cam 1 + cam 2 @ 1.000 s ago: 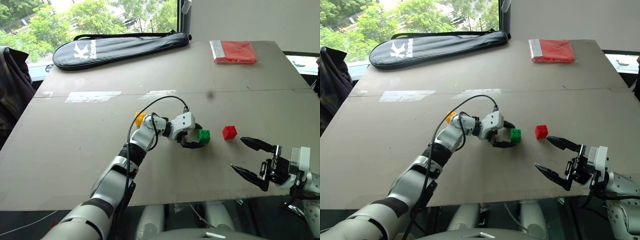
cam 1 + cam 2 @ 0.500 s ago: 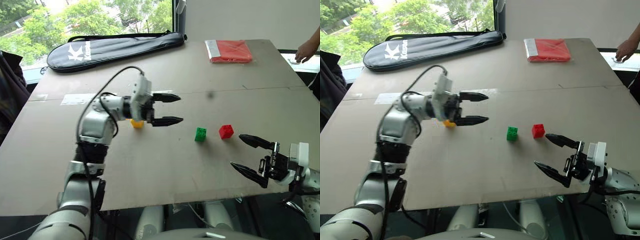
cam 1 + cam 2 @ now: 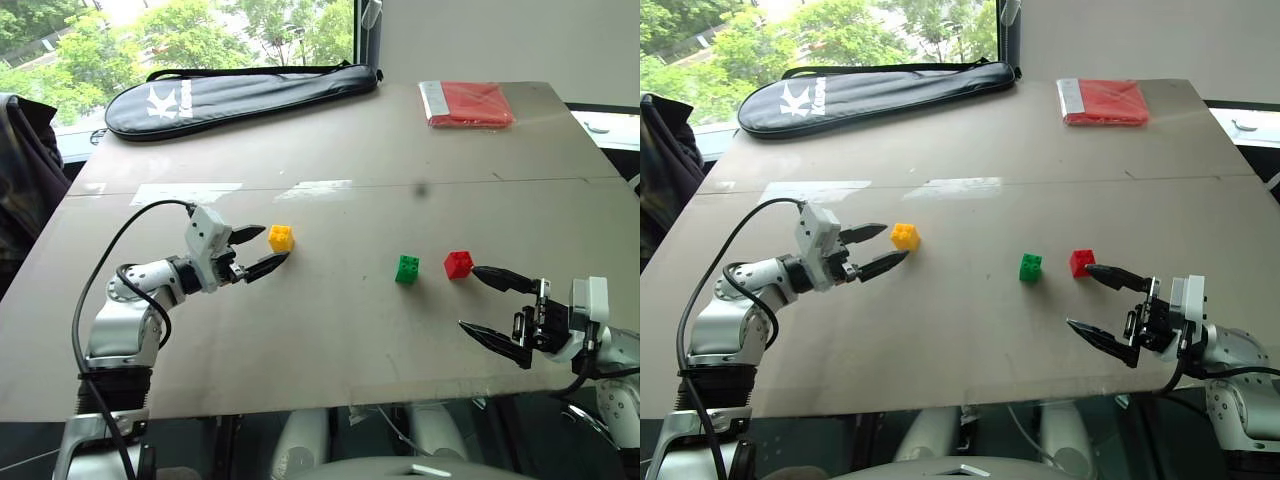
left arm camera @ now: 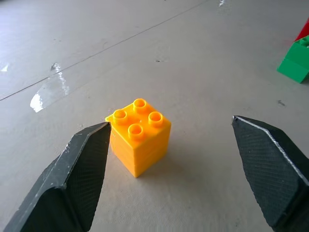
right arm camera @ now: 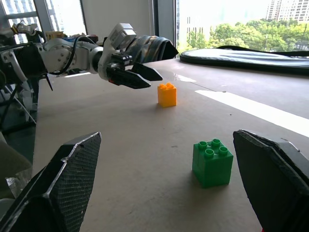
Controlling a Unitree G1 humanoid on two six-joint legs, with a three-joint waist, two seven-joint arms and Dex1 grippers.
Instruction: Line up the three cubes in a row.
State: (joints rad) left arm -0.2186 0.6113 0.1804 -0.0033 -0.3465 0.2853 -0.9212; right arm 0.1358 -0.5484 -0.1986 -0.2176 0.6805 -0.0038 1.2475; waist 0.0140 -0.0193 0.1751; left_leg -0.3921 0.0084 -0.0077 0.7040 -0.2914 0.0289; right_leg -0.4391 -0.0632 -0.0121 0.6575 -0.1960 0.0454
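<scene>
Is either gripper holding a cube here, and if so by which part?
Nothing is held. The left gripper stands open beside the yellow cube; the right gripper is open and empty.

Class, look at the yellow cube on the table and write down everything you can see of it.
The yellow cube is a small building brick of glossy plastic, with four round studs on top and a faint seam around its middle. It stands upright on the grey table, apart from the green cube and red cube, to their left. The left gripper points at it with open fingers; in the left wrist view one fingertip looks right against its side, though contact is unclear.
</scene>
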